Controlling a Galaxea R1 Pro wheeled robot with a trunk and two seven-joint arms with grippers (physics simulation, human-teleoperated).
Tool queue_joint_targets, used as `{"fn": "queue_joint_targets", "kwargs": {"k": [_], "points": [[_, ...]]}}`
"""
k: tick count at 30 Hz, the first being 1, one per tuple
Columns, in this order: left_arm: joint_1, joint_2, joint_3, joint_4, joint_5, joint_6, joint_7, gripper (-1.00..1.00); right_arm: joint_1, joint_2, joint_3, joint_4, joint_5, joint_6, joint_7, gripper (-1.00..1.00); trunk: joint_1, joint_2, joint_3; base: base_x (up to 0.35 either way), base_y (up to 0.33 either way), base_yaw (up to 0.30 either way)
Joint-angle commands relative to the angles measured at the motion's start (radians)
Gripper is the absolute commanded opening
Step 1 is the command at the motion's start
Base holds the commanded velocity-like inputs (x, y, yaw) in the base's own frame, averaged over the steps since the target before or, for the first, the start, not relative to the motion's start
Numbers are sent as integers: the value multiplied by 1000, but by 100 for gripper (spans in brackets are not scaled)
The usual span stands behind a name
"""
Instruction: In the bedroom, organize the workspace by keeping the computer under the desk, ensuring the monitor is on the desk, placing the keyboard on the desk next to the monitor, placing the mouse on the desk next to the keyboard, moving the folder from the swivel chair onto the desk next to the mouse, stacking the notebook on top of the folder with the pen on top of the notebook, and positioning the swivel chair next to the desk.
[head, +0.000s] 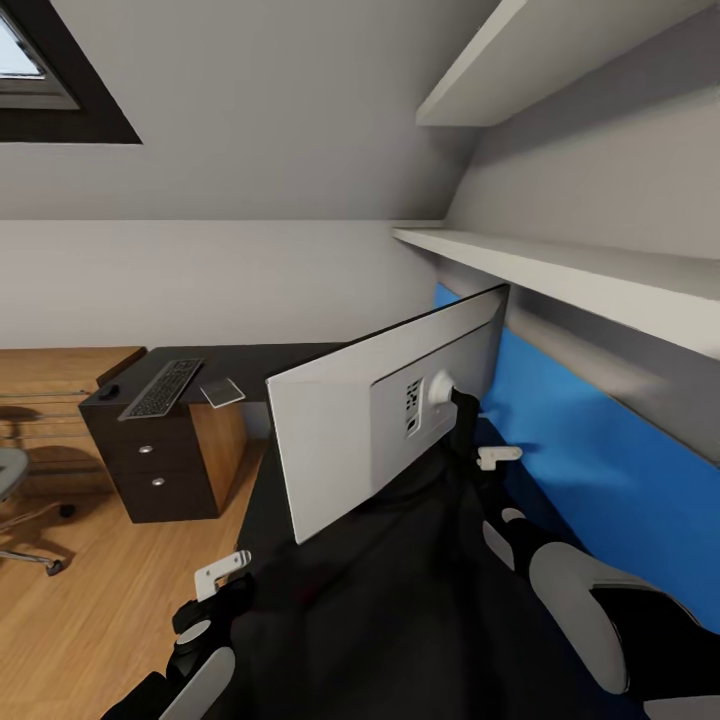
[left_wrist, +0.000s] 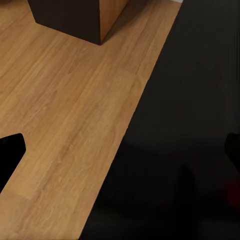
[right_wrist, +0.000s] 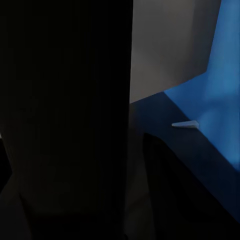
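Note:
The monitor (head: 340, 430) shows its pale back, tilted over the near wing of the black desk (head: 380, 610). My right gripper (head: 478, 445) sits at its black stand just below the mount and looks shut on it; a dark mass fills much of the right wrist view. My left gripper (head: 225, 582) hangs open over the desk's edge (left_wrist: 165, 100) with nothing between its fingers (left_wrist: 11, 152). On the far wing lie the keyboard (head: 163, 388), the mouse (head: 108, 391) and the grey notebook (head: 222, 392). A thin whitish stick, probably the pen (right_wrist: 185, 124), lies by the blue panel. The swivel chair (head: 15, 500) is at the left edge.
The dark drawer unit (head: 160, 465) stands under the far wing, with a light wooden chest (head: 50, 375) beside it. The blue rear panel (head: 600, 440) and two white shelves (head: 560, 270) close off the right side. Wooden floor (left_wrist: 65, 110) lies left of the desk.

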Motion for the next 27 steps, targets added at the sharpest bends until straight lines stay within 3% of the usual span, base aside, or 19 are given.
{"fn": "queue_joint_targets", "kwargs": {"k": [1, 17, 18, 27], "points": [[-1, 1, -2, -2, 2, 6, 7, 100, -1, -4, 21, 1, -26, -4, -5, -100, 0, -1, -1, 0, -187, 0], [-1, 1, -2, 0, 2, 6, 8, 100, -1, -5, 21, 3, -25, -4, -5, -100, 0, -1, -1, 0, -29, 0], [-1, 1, -2, 0, 1, 6, 8, 100, -1, -6, 21, 3, -26, -4, -5, 100, 0, -1, -1, 0, 0, 0], [-1, 2, -2, 0, 2, 6, 9, 100, -1, -7, 20, 1, -26, -4, -5, 100, 0, -1, -1, 0, 0, 0]]}}
